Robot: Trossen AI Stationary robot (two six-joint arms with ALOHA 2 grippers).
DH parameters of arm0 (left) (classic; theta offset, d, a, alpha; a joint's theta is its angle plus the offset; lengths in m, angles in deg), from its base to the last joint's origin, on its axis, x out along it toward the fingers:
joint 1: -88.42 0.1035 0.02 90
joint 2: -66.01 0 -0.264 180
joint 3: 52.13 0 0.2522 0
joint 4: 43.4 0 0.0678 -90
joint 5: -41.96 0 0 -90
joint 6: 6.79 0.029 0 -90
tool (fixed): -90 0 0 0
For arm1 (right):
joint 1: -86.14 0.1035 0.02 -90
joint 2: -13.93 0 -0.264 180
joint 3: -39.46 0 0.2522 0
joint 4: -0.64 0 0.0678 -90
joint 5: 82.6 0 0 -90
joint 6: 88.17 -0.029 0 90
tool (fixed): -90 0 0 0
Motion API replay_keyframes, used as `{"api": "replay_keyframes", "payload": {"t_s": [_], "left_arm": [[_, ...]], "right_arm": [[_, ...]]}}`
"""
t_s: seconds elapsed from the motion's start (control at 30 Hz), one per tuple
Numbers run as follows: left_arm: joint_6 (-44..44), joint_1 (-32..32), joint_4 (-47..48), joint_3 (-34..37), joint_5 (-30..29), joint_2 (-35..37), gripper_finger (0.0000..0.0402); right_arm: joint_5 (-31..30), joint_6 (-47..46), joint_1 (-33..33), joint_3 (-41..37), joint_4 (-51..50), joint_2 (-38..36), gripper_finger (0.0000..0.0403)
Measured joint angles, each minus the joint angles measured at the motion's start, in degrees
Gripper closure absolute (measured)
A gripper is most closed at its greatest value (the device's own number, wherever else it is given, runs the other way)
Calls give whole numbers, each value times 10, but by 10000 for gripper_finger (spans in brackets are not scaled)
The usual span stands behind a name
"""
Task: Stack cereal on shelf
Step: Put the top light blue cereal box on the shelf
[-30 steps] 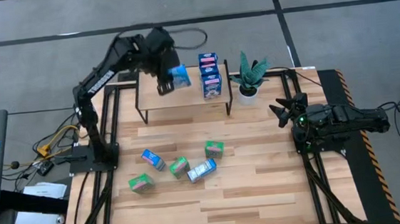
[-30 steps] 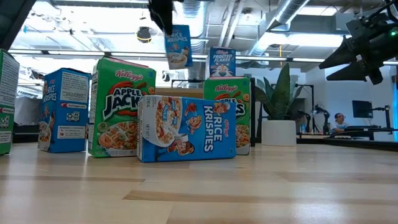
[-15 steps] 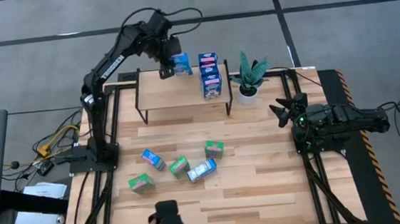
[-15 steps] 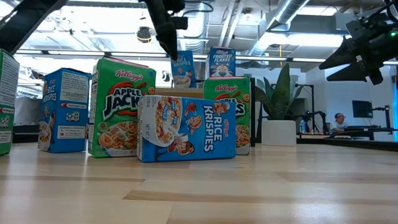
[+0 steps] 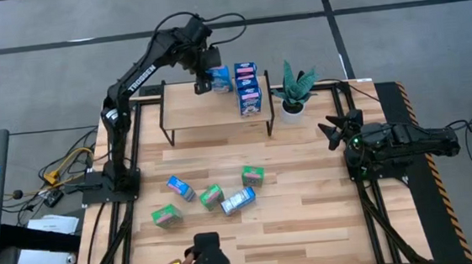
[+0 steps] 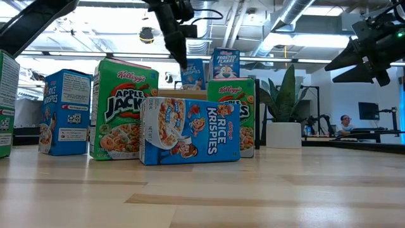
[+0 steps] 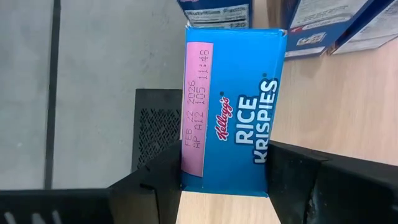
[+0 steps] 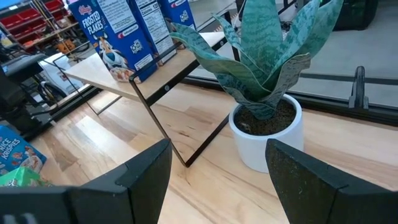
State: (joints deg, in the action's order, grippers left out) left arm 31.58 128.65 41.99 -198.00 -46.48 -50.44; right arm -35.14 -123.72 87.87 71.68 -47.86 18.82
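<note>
The low light-wood shelf (image 5: 192, 110) lies bare along its left and front; blue cereal boxes (image 5: 248, 89) crowd its right end. Five small boxes (image 5: 211, 196) obstruct the wooden tabletop's (image 5: 310, 219) centre.

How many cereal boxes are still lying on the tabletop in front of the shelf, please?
5: blue box, green box, green box, blue box and green box, clustered together. None looks hidden from above.
</note>
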Motion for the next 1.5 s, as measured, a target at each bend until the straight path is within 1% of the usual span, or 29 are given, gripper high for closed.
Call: {"api": "replay_keyframes", "payload": {"t_s": [0.17,0.23,0.33,0.53,0.7,0.97,1.13,1.27,1.5], "left_arm": [[-9,-4,0,0,2,0,227],[-9,-6,-3,0,-6,0,223],[-9,-8,-8,0,-24,0,208],[-12,-8,-7,0,-29,0,173],[-9,-9,-8,0,-36,0,156],[0,-9,-28,0,-73,0,152],[0,-12,-26,0,-75,0,152],[2,-19,-26,0,-88,0,152],[18,-24,-26,0,-136,1,152]], "right_arm": [[-9,0,0,0,0,0,117],[-10,0,0,0,0,0,117],[-11,0,0,0,0,0,117],[-11,0,0,0,0,0,117],[-11,0,0,0,0,0,117],[-11,0,0,0,0,0,117],[-10,0,0,0,0,0,117],[-11,0,0,0,0,0,117],[-10,0,0,0,0,0,117]]}}
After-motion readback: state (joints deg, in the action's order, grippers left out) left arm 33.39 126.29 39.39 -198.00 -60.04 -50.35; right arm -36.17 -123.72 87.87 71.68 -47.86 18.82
